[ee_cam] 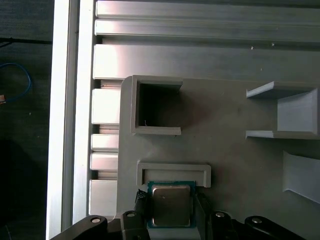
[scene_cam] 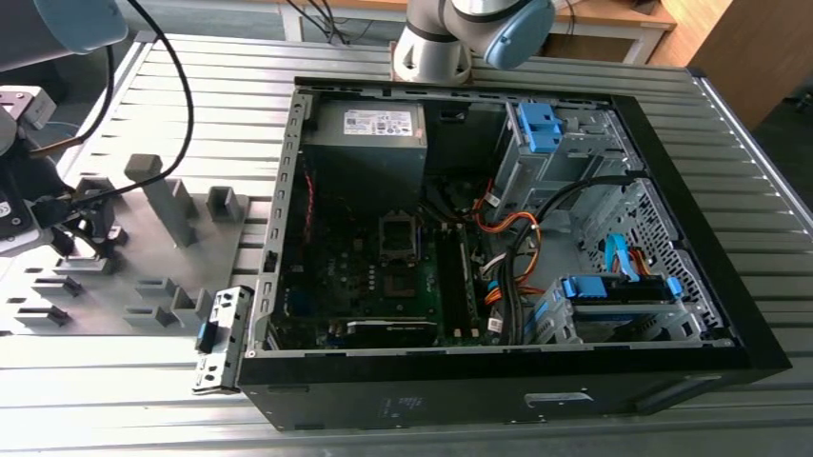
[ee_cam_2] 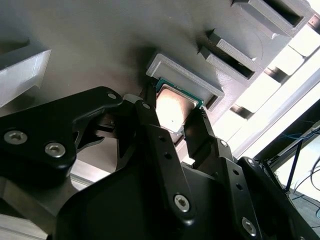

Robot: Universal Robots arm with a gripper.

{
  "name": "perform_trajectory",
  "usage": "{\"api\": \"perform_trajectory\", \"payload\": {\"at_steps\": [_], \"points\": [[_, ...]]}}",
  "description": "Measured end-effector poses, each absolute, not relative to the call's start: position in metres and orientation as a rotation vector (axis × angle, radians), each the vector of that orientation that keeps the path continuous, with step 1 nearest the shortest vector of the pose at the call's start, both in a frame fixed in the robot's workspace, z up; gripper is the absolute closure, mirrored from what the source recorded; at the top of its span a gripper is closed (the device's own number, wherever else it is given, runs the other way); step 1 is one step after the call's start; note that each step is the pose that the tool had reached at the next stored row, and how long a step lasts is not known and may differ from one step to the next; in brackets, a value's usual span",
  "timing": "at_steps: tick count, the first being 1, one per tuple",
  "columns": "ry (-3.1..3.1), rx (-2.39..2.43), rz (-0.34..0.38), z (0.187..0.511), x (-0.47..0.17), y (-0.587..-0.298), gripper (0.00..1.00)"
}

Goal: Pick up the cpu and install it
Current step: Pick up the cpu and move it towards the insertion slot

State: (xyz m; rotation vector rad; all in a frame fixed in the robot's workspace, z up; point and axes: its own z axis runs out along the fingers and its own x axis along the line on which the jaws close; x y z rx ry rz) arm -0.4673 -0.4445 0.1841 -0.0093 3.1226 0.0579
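Because the cpu (ee_cam: 171, 204) sits squarely between the two fingers (ee_cam_2: 149, 122) of the tool (ee_cam: 171, 215), nothing has to be reached for sideways. The chip lies between the tool's fingertips, flat on the grey fixture plate (ee_cam: 225, 150), its pale metal face up. Its far edge is tucked into a low three-sided bracket (ee_cam: 173, 169). The tool is drawn in narrow, to the chip's own width. In both wrist views each finger meets a green side edge, so I judge it closed on the cpu, though how firmly it presses cannot be read. The chip is close to square, so no long axis governs the grasp. What counts is that the bracket walls it in on the far side and leaves the near side and the way upward open. In the exterior view the arm's wrist (scene_cam: 29, 186) stands over the fixture plate at that view's left. It is well apart from the open computer case (scene_cam: 508, 238) on the slatted worktop (scene_cam: 381, 419), where the black socket frame (scene_cam: 398, 231) lies on the board. The chip's near edge is in view between the fingers, but its underside is hidden. Whether it rests on the plate or is just clear of it is hard to make out.
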Motion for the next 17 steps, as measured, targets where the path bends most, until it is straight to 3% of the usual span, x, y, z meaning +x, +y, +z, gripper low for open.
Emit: {"api": "perform_trajectory", "payload": {"at_steps": [17], "points": [[3.123, -0.009, 0.058, 0.196, -0.467, -0.444, 0.53]]}}
